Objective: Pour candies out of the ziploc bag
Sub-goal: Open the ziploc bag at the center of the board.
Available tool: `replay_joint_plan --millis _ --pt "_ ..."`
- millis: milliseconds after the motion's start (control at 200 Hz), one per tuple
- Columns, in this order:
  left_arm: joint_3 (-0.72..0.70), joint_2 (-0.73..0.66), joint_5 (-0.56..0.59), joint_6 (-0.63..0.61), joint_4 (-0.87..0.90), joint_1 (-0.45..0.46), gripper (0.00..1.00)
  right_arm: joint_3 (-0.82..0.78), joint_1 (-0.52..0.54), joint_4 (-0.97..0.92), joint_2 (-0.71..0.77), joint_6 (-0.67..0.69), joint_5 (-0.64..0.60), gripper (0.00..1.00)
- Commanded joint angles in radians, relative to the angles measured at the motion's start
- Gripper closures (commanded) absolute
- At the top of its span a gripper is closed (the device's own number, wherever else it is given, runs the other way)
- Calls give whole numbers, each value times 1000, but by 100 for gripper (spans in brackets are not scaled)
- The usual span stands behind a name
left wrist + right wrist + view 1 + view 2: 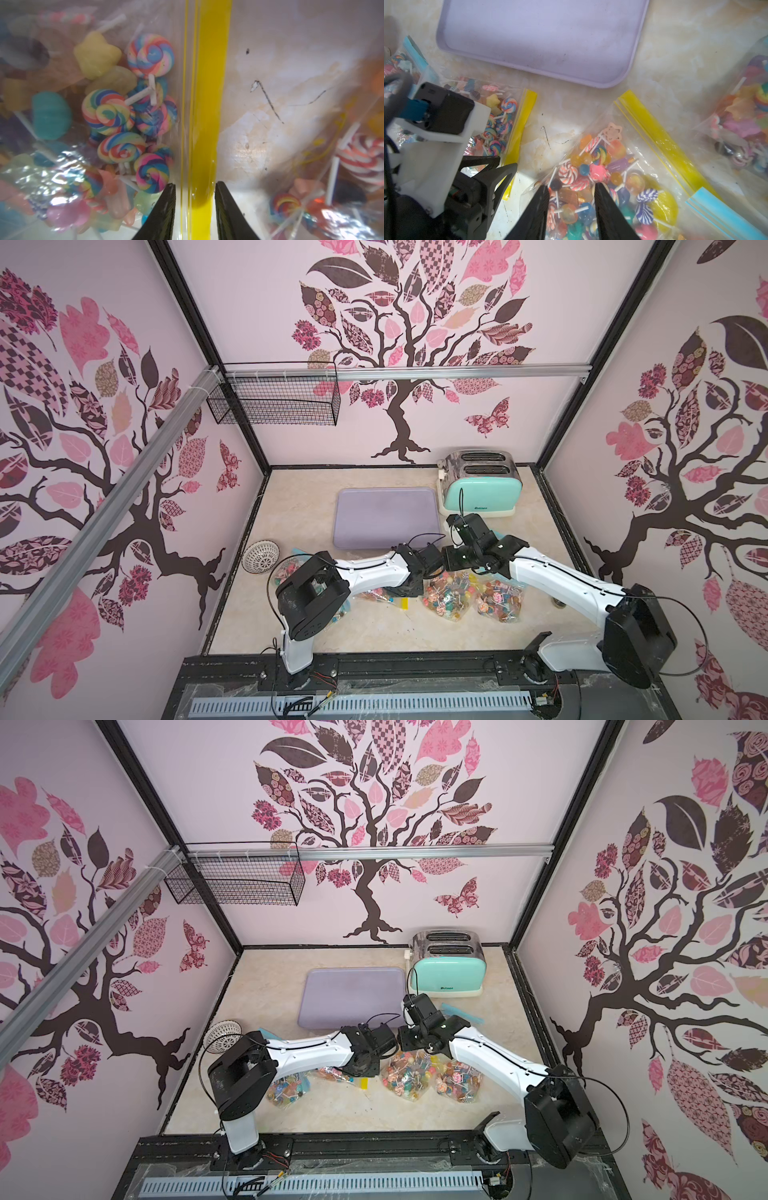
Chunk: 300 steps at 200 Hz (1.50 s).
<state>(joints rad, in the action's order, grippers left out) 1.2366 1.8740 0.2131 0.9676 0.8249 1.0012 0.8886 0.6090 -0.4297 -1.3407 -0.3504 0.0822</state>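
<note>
Several clear ziploc bags are lying in a row across the near half of the table (374, 635). Each one is stuffed with candies (149, 56): swirled lollipops, stars and small sweets on thin white sticks. All the candies I am seeing are sitting inside the bags.

I am holding the left gripper (195, 184) low over the left-of-centre bag (518, 116). Its jaws are standing apart, with that bag's yellow zip strip (207, 104) running between them. A gap is showing on each side of the strip, so it is not being pinched.

The right gripper (571, 186) is hanging over the middle bag (629, 128), jaws likewise apart. Candies are showing through the plastic between its fingers. Whether the tips are touching the plastic, I cannot tell.

The two grippers are working just beside each other, with a scuffed patch of table lying between the two bags.

A third bag (500, 603) is lying to the right of the middle one, and a fourth bag (286, 1090) is peeking out from under the left arm.

Beyond the bags the lilac tray (386, 518) is lying flat. The mint toaster (482, 489) is standing just beside its right edge. The white latticed bowl (260, 556) is sitting at the table's left edge.
</note>
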Motion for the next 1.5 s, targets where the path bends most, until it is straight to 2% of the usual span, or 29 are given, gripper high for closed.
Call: replay_joint_plan --millis 0,305,680,810,1005,1060,1150,1286,1496 --pt "24 25 37 -10 16 -6 66 3 -5 -3 -8 15 7 59" --pt "1 48 14 -17 -12 -10 73 -4 -5 3 -20 13 17 60" --pt "-16 82 -24 -24 -34 -10 72 -7 -5 3 -20 13 16 60" --pt "-16 94 -25 -24 -30 -11 79 -13 -5 5 -21 12 16 60" --pt "-11 91 -24 -24 -26 -10 97 -16 -5 5 -20 14 18 61" --pt "-10 83 -26 -27 -25 -11 98 -17 -5 5 -20 15 18 61" --pt "-3 67 -29 -40 -23 -10 96 -19 -5 5 -20 18 17 60" --pt "3 43 -34 -54 -21 -10 80 -17 -6 5 -25 18 19 60" --pt "5 26 -23 -58 -21 -10 79 -17 -5 8 -28 17 26 60"
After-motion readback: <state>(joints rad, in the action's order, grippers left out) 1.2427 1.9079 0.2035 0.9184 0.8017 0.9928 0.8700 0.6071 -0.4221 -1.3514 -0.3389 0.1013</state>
